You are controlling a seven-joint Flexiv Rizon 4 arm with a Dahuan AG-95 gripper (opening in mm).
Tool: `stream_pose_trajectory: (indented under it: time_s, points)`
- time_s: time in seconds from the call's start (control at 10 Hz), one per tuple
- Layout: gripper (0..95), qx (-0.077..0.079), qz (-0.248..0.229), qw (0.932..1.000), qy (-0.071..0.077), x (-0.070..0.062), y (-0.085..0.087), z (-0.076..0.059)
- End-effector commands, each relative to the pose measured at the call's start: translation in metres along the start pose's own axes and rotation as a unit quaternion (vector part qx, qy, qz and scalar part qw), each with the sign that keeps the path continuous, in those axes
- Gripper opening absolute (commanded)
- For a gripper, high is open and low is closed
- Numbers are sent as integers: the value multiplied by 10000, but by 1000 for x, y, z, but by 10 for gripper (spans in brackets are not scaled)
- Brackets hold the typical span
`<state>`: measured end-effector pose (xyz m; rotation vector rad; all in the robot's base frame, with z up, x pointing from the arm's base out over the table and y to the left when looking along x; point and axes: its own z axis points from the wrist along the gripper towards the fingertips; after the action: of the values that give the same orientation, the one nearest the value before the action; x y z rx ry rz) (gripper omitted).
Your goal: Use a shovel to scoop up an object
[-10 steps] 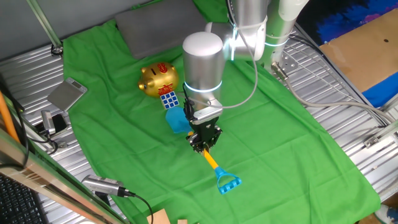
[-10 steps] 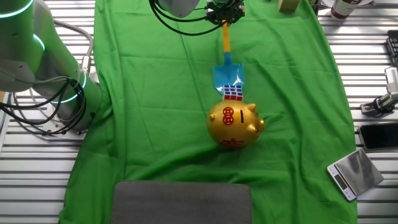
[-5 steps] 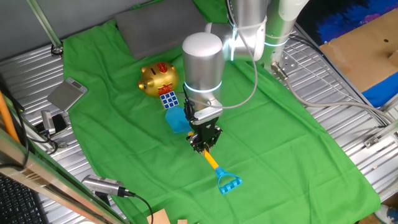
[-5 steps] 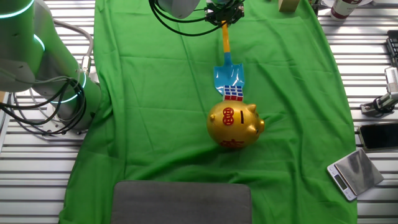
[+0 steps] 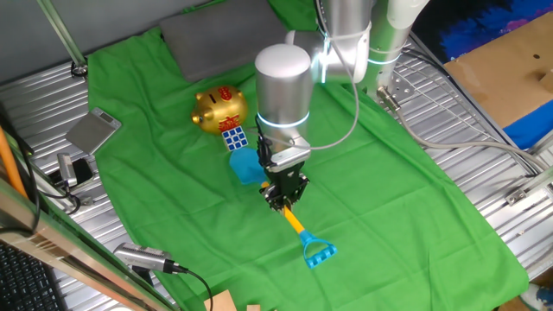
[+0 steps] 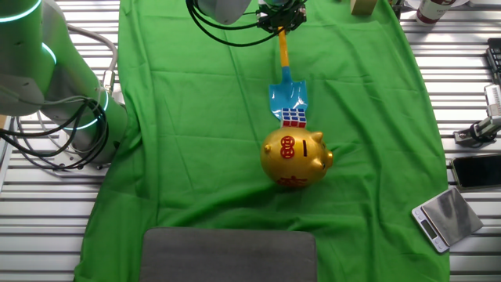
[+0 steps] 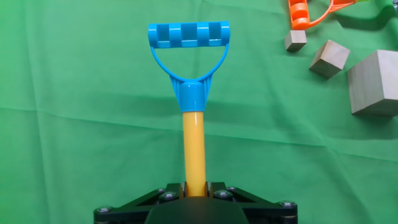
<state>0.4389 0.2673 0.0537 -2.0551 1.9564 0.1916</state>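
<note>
The shovel (image 5: pixel 298 228) lies on the green cloth with its light blue blade (image 5: pixel 246 166) toward the gold piggy bank. My gripper (image 5: pixel 285 197) is shut on the yellow shaft. In the other fixed view the gripper (image 6: pixel 282 19) holds the shaft (image 6: pixel 284 51) at the top edge, and the blade (image 6: pixel 287 97) touches the multicoloured cube (image 6: pixel 294 117). The cube (image 5: pixel 235 137) sits between the blade and the piggy bank. The hand view shows the shaft (image 7: pixel 193 146) between my jaws and the blue D-shaped end (image 7: pixel 189 43) ahead.
The gold piggy bank (image 6: pixel 293 157) sits right behind the cube. A grey pad (image 5: pixel 220 34) lies at the cloth's far end. Wooden blocks (image 7: pixel 373 81) and an orange piece (image 7: pixel 301 12) lie beyond the handle. A scale (image 6: pixel 446 217) and phone sit off the cloth.
</note>
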Motion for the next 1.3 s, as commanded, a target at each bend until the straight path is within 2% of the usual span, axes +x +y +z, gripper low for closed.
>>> stream_pose_trajectory:
  time_s: [0.1, 0.9, 1.1, 1.3]
  points:
    - [0, 11, 36, 10000, -22, 1, 0, -4]
    - [0, -12, 143, 9997, -173, -5, 0, -15]
    - [0, -5, 207, 9992, -347, -6, 0, -18]
    - [0, 5, 200, 9991, -368, -8, 0, -21]
